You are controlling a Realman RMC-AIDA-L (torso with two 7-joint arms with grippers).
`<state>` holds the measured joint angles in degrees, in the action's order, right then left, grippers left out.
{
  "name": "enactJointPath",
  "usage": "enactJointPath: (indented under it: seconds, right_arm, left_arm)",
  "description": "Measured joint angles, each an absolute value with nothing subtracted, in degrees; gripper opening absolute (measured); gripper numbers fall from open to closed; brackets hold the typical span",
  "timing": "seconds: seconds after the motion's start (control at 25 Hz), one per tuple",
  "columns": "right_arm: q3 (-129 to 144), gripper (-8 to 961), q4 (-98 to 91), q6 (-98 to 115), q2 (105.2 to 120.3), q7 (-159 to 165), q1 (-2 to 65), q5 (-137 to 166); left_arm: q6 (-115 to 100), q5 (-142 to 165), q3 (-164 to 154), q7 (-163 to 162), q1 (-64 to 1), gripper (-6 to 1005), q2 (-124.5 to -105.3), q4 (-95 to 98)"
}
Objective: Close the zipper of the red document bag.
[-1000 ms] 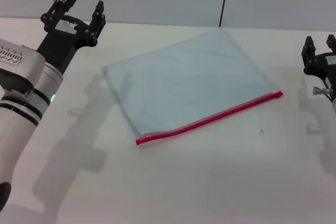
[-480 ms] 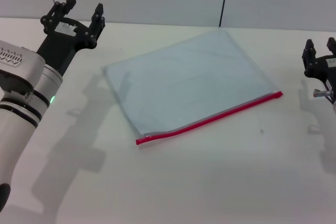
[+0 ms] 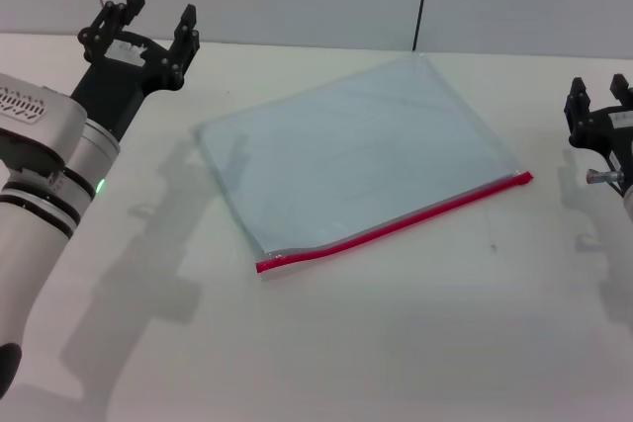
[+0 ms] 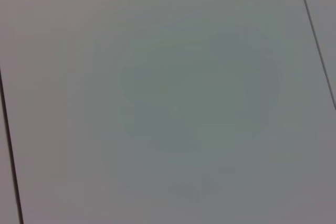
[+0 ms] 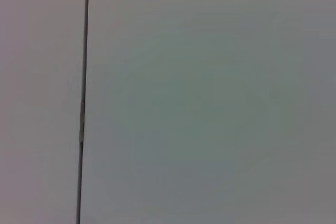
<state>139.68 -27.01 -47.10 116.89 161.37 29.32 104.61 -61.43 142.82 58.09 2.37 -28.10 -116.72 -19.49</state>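
Red document bag flat mid-desk, both grippers clear of it

Red document bag (image 3: 361, 150) lies askew, red zipper strip (image 3: 396, 223) facing the desk's near edge; slider not discernible, so open or zipped unclear. Left gripper (image 3: 140, 25) raised by the far left corner, claw wide; right gripper (image 3: 599, 99) near the right edge, claw apart

The left arm reaches forward along the left side, its white forearm leading into a black wrist. The left tool (image 3: 155, 19) points away from the robot, fingers (image 3: 185, 27) spread apart and holding nothing. The right tool (image 3: 601, 98) shows at the far right edge, raised, its two black fingers (image 3: 577, 99) parted and empty. Neither wrist view shows its own fingers.
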Motion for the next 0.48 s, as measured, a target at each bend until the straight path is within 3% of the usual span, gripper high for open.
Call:
enactJointPath:
  seconds: [0.48]
  right_arm:
    - [139.83,468,-26.98,-47.02,116.89,161.37,29.45,104.58]
  left_arm:
    - [-61.34,142.82,58.09,2.37,-28.21,616,-116.72,-19.51]
